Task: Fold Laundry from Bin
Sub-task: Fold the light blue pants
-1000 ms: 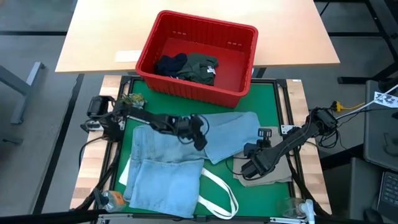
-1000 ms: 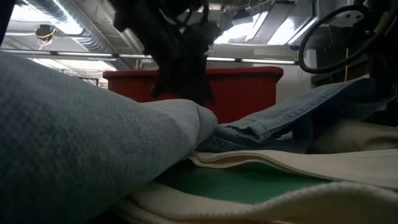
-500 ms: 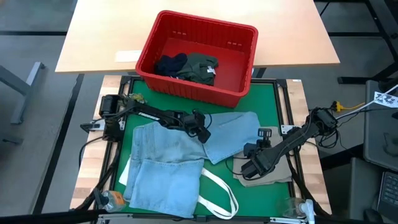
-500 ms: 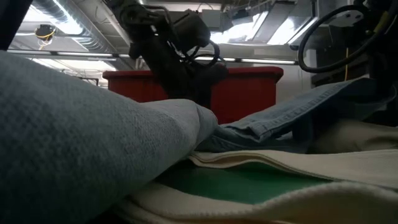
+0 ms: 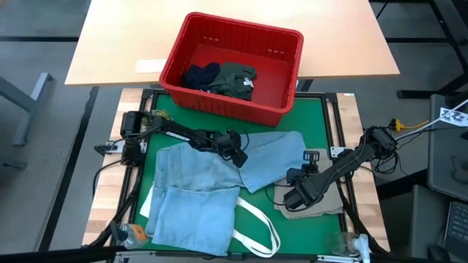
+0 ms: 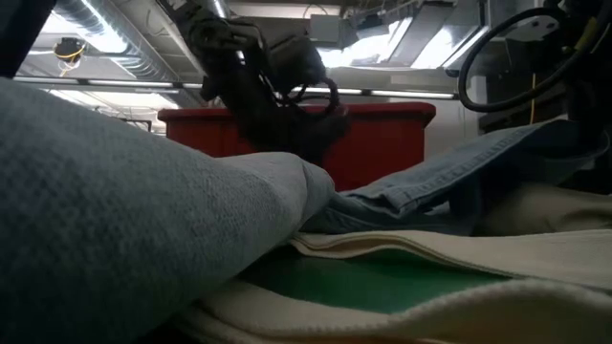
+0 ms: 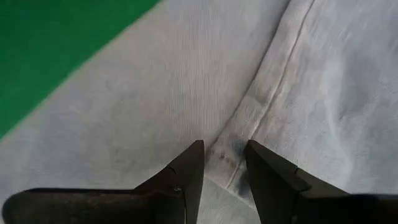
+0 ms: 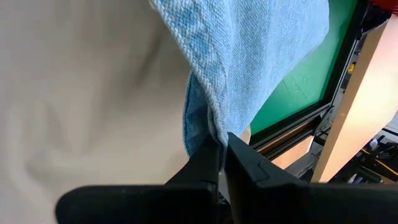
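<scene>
Jeans (image 5: 219, 183): light blue denim spread over the green mat (image 5: 314, 117) on the counter, one leg reaching toward the right arm, the rest folded toward the near left corner.
Bin (image 5: 285, 73): red basket at the far edge of the mat, holding a dark navy garment (image 5: 199, 76) beside a dark olive shirt (image 5: 238, 78).
Beige cloth (image 5: 322, 204): lying flat on the mat's right side, partly under the jeans leg and the right arm.
Left gripper (image 5: 238, 155): low over the jeans near their middle; the wrist view shows its two fingers (image 7: 189, 171) parted with a denim seam between them, not pinched.
Right gripper (image 5: 291, 175): at the tip of the jeans leg, above the beige cloth; clenched on the denim edge, which rises from between its fingers in the wrist view.
Tote bag (image 5: 252, 226): white straps showing from under the jeans at the near edge.
</scene>
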### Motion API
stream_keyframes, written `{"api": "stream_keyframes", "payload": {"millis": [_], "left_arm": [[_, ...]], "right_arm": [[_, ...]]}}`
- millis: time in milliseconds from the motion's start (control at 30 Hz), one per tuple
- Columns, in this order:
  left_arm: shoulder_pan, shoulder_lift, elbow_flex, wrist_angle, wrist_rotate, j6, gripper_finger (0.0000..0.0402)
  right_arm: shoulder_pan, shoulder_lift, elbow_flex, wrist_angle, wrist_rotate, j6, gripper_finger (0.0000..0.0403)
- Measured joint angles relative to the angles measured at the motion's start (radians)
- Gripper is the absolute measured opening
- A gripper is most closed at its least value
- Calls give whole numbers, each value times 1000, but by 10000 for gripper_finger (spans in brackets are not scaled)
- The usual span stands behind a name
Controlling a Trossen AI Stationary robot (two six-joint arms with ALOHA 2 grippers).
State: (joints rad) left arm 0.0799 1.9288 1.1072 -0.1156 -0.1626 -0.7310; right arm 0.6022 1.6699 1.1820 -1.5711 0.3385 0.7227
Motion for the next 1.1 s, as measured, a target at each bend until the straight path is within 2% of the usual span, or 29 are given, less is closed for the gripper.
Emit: {"api": "stream_keyframes", "payload": {"millis": [167,333,433,567,633,867,1100], "left_arm": [[-5,34,0,9,33,0,115],[-6,33,0,9,21,5,106],[-6,33,0,17,19,6,78],[-6,27,0,25,26,7,21],[-6,19,-1,25,35,7,8],[10,-47,-1,16,39,9,3],[42,-99,-1,-14,14,89,1]], "right_arm": [[0,0,0,0,0,0,12],[0,0,0,0,0,0,12],[0,0,0,0,0,0,12],[0,0,0,0,0,0,12],[0,0,0,0,0,0,12],[0,0,0,0,0,0,12],[0,0,0,1,-6,0,12]]}}
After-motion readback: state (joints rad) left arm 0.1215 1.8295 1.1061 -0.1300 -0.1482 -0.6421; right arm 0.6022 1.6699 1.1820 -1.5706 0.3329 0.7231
